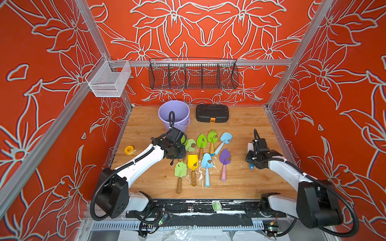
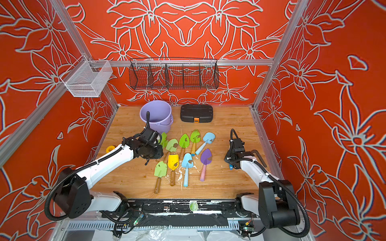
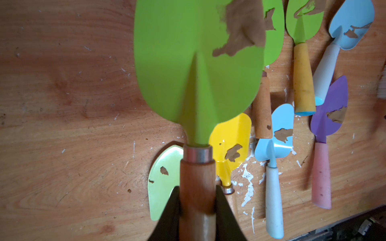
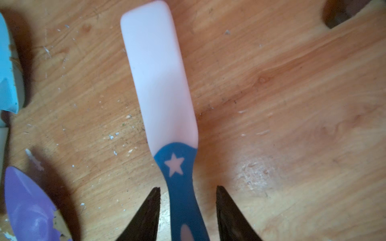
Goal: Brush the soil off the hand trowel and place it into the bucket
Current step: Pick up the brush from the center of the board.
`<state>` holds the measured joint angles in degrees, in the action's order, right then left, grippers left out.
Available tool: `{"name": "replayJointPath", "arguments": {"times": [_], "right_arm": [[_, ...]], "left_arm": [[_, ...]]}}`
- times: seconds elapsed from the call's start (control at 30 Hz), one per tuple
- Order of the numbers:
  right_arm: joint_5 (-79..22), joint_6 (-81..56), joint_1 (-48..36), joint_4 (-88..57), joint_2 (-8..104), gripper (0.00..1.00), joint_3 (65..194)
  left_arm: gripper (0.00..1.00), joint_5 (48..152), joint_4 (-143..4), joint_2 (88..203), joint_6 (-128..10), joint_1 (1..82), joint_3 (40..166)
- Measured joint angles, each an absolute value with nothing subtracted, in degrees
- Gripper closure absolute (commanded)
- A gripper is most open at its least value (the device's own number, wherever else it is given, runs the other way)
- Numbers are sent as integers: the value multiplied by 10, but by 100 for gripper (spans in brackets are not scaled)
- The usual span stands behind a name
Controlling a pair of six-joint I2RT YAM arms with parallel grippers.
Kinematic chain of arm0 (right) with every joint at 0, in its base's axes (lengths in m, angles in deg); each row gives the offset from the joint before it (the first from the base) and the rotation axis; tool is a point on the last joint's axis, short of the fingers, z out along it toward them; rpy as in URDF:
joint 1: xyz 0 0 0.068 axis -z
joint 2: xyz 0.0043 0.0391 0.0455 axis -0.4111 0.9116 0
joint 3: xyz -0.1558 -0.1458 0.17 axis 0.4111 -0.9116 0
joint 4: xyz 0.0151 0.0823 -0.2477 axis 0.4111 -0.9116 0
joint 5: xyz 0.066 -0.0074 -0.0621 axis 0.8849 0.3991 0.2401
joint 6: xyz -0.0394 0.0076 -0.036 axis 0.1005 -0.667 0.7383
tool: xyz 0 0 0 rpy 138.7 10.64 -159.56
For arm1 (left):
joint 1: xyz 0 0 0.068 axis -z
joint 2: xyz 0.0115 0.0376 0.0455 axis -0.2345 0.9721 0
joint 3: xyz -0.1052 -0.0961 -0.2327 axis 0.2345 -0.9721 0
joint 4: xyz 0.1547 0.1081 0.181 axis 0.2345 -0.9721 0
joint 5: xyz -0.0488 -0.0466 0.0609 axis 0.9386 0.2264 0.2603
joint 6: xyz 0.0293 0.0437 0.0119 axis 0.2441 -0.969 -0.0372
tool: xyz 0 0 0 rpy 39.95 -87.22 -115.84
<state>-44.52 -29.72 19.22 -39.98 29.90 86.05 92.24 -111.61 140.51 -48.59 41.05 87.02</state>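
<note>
At 3 o'clock on the surface (image 1: 240,125), the right pincer (image 4: 188,187) stood part open around the brush (image 4: 158,73), not squeezing it. At 9 o'clock, the left pincer (image 3: 197,187) held the green trowel (image 3: 198,62) tight by its wooden handle, with brown soil (image 3: 240,31) on the blade; I think brushing came next, so the right pincer needed to grab the brush and carry it over. The bucket (image 1: 165,122) sat far back at 11 o'clock.
</note>
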Motion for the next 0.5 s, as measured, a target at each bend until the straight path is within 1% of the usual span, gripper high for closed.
{"name": "replayJointPath", "arguments": {"times": [0.17,0.5], "right_arm": [[-445,-295,197,-396,299,62,861],[-441,-295,198,-386,299,66,861]], "left_arm": [[100,928,-1114,1413,-486,410,870],[100,929,-1114,1413,-486,410,870]]}}
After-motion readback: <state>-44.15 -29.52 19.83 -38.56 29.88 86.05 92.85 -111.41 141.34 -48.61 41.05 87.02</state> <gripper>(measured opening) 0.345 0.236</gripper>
